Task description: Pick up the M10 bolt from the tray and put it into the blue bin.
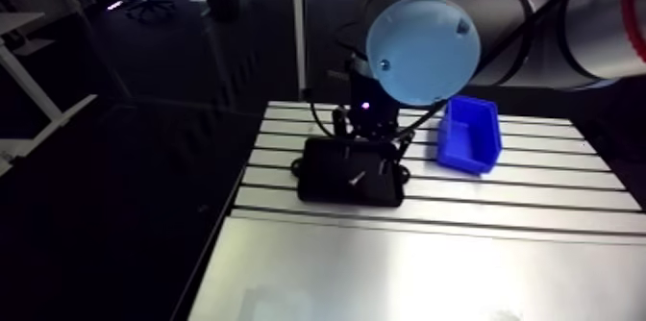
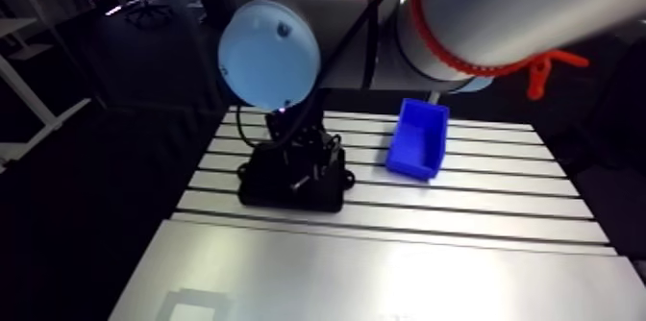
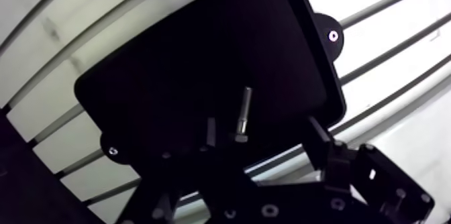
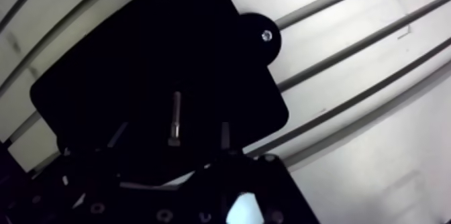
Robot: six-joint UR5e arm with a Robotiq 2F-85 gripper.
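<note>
Arm view: I hang right over black tray (image 1: 327,188) on slotted table (image 1: 461,248). Blue bin (image 1: 468,133) near tray, open top up. Short carry once loaded, I reckon.

Wrist view: M10 bolt (image 3: 242,114) lies flat on tray floor, inside span of my gripper (image 3: 260,127). Fingers (image 3: 211,131) spread wide, nothing held, gap shows either side of shank. Looks set up for squeeze across it. Long axis runs straight away from me: head near me, tip ahead toward tray middle.

Matt black tray (image 3: 188,59) — shiny metal bolt (image 3: 243,111)
</note>
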